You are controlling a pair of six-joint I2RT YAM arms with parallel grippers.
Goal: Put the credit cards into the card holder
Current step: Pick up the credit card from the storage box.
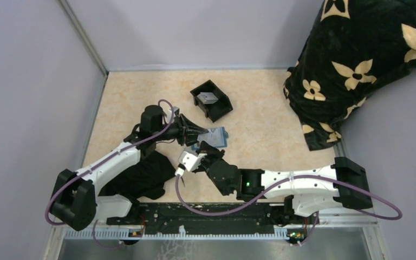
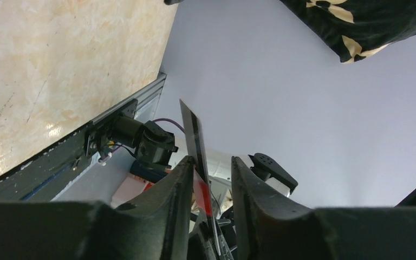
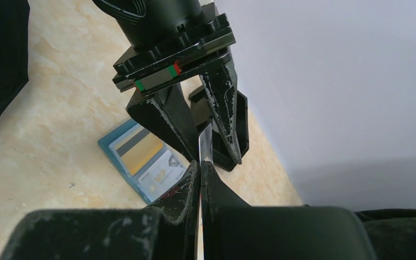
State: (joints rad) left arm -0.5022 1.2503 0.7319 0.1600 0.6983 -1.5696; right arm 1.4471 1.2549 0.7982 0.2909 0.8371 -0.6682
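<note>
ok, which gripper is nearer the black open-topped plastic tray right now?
Left. The left gripper sits just short of the black plastic tray, on its near side. The right gripper is further back, with the left gripper between it and the tray.

A black tray (image 1: 223,109) is sitting mid-far on my desk (image 1: 260,157), a flowered blanket (image 1: 357,65) is slumping far-right, and dark cloth (image 1: 146,176) is lying near-left.

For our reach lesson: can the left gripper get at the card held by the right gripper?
Likely yes: the card sticks out of the shut right gripper, and the left gripper straddles it.
</note>
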